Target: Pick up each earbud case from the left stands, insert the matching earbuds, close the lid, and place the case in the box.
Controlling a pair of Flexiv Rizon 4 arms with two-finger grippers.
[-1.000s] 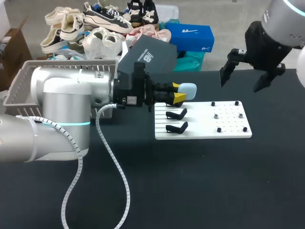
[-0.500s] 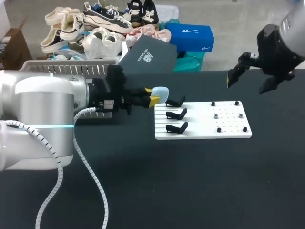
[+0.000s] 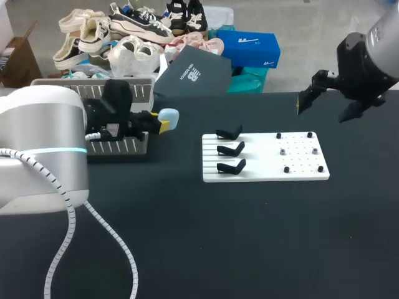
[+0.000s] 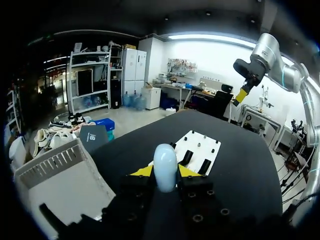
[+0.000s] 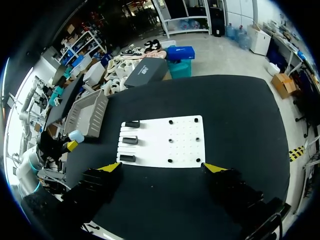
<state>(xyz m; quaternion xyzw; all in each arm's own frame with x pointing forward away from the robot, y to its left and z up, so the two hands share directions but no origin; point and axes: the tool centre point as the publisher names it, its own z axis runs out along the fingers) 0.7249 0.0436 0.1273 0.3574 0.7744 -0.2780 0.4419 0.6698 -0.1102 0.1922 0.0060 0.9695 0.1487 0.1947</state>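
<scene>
The left tool [image 3: 162, 124] is closed on the pale blue earbud case [image 4: 165, 167], one yellow tip on either side of it, the rounded end of the case poking out past the tips; it hangs above the desk [image 3: 249, 237], just beside the near right corner of the grey slatted basket [image 3: 93, 82] and well apart from the white board [image 3: 265, 159]; three black stands [image 3: 230, 149] sit in a column along the board's left edge, a few small dark pegs dotted over the rest of it; the right tool [image 5: 164, 168] is spread wide with nothing between its fingers, up over the far right of the desk, and from its own view the board lies ahead of it with the left arm and the case off beyond the board's stand end.
</scene>
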